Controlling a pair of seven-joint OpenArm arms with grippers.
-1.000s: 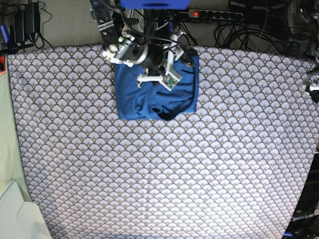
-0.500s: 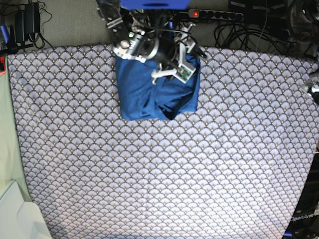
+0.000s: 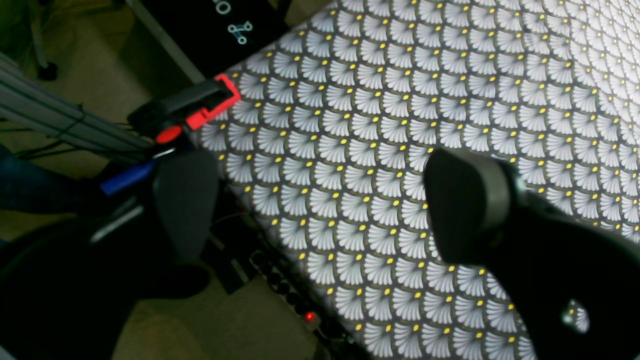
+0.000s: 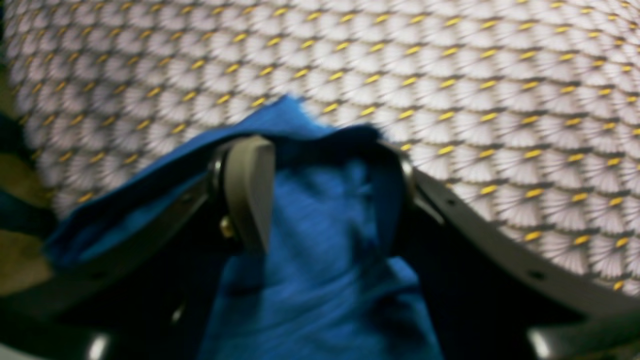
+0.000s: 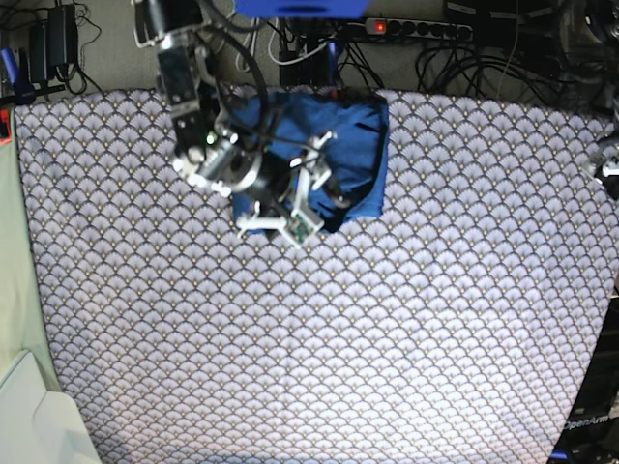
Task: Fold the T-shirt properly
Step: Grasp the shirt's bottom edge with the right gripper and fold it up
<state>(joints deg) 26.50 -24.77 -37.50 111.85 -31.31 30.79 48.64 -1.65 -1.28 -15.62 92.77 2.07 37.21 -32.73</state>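
Note:
The blue T-shirt (image 5: 353, 145) lies bunched at the back middle of the patterned table (image 5: 387, 338). My right gripper (image 5: 290, 213) is over the shirt's front left edge. In the right wrist view, blue fabric (image 4: 320, 240) shows between and around the part-open, empty fingers, lying on the table below. My left gripper (image 3: 320, 205) is open and empty, its fingers (image 3: 465, 200) wide apart over the table's edge. In the base view the left gripper (image 5: 604, 159) sits at the far right edge.
A red and black clamp (image 3: 190, 107) grips the table edge near my left gripper. A power strip (image 5: 416, 27) and cables lie behind the table. A pale sheet (image 5: 29, 416) lies at the front left corner.
My right arm has swung from the table's back edge forward and to the left, carrying nothing with it. The shirt's left part is now partly covered by the arm.

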